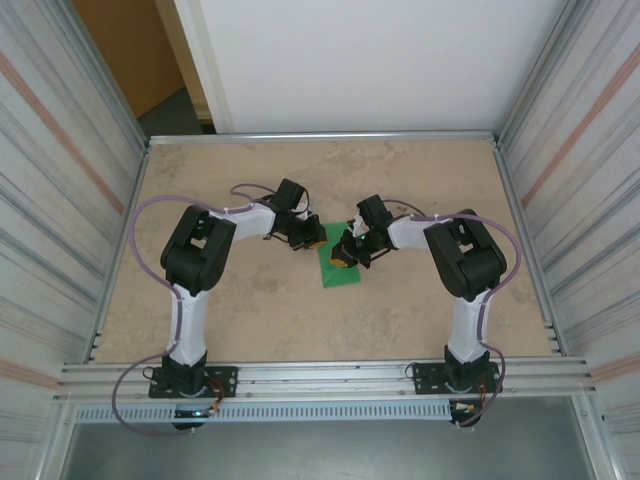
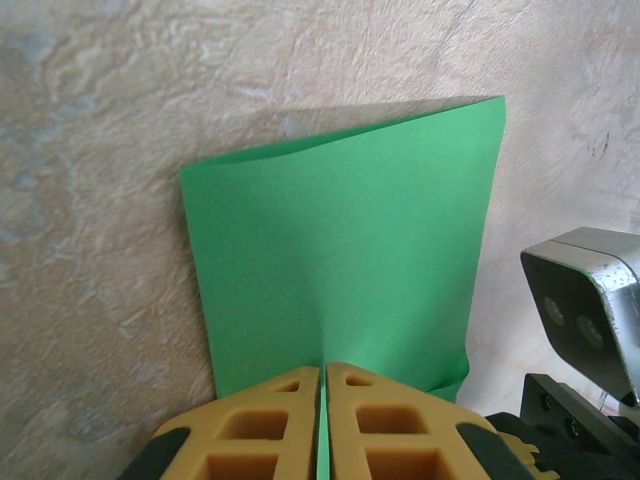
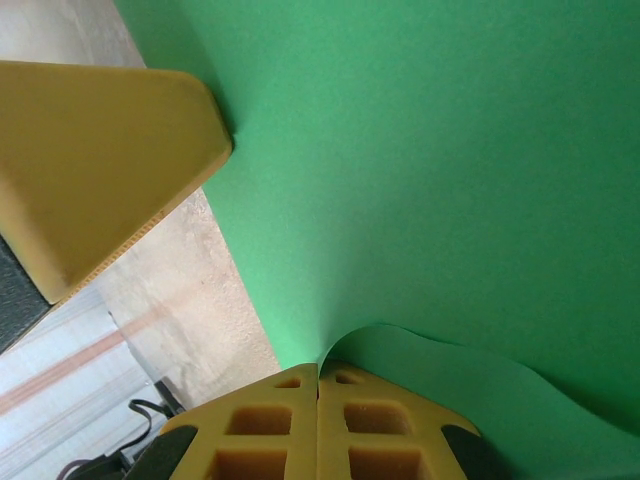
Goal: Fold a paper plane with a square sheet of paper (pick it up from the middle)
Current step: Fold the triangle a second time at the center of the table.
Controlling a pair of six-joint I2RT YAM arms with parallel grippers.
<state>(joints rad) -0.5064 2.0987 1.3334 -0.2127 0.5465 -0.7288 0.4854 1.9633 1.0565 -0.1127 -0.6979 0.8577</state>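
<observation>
Paper status: square sheet of paper (image 1: 340,272) lies mid-way across the table (image 1: 450,180), apparently doubled into a narrow rectangle. Its long axis runs roughly from the far side toward the arm bases. Left end effector (image 2: 322,385) is slightly open at the far-left end, with the sheet stretching away ahead of its fingers. Right end effector (image 3: 318,385) is clamped on an edge from the right, and the paper buckles at the pinch. Both sit close together over the far half, the right one nearer the arm bases. My read: the next crease needs tension along that axis.
</observation>
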